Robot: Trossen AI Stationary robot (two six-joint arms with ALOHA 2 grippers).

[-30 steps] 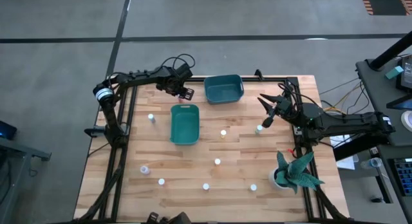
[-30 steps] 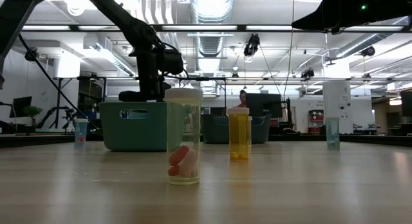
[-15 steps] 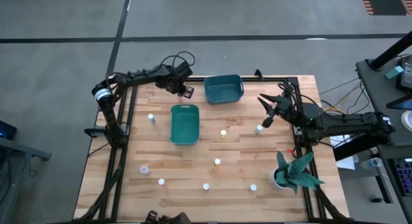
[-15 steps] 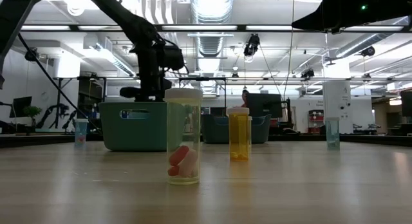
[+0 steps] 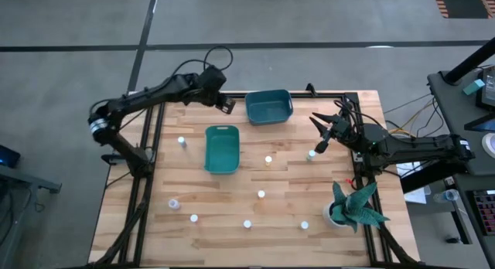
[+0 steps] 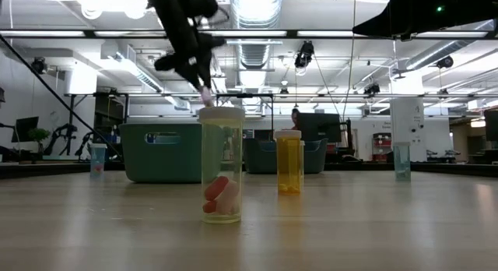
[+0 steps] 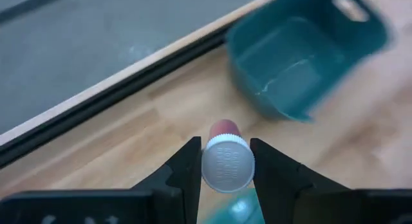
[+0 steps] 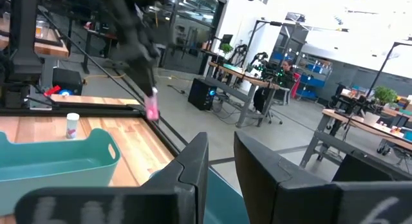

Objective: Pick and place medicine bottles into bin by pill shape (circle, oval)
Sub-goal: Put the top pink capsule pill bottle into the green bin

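L end effector clamped, raised; R arm parked.

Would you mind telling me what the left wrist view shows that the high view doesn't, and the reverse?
Only the left wrist view shows the left pincer shut on a bottle with a white ribbed cap. Only the high view shows the right pincer, the plant and the bottles scattered on the table. Both show the teal bin.
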